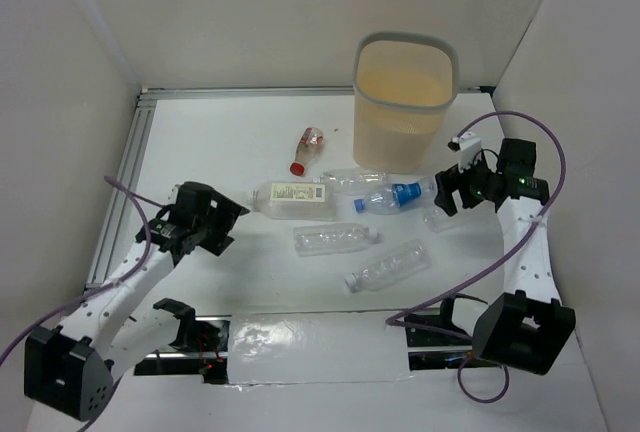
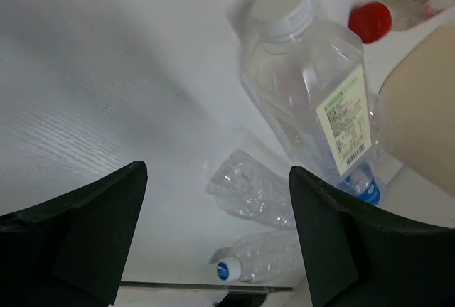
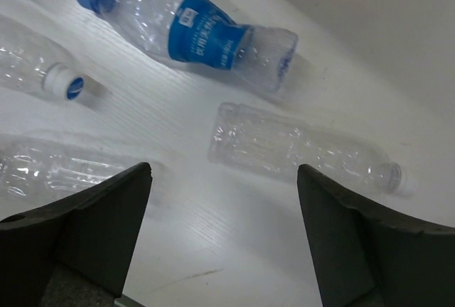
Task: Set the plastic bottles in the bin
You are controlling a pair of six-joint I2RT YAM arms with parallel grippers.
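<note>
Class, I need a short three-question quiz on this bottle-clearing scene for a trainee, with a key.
1. True or false: the bin stands upright at the far side of the table.
2. The right claw is: A open, B shut on a bottle, C out of view.
3. Fill in: the small bottle left of the bin has a ___ cap.
Key: 1 true; 2 A; 3 red.

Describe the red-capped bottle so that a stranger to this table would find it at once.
Start at the tall beige bin standing at the far side of the table. Just left of its base, set apart from the cluster of clear bottles lying nearer the arms, lies a short bottle. It is the smallest one and the only one with a red cap.
</note>
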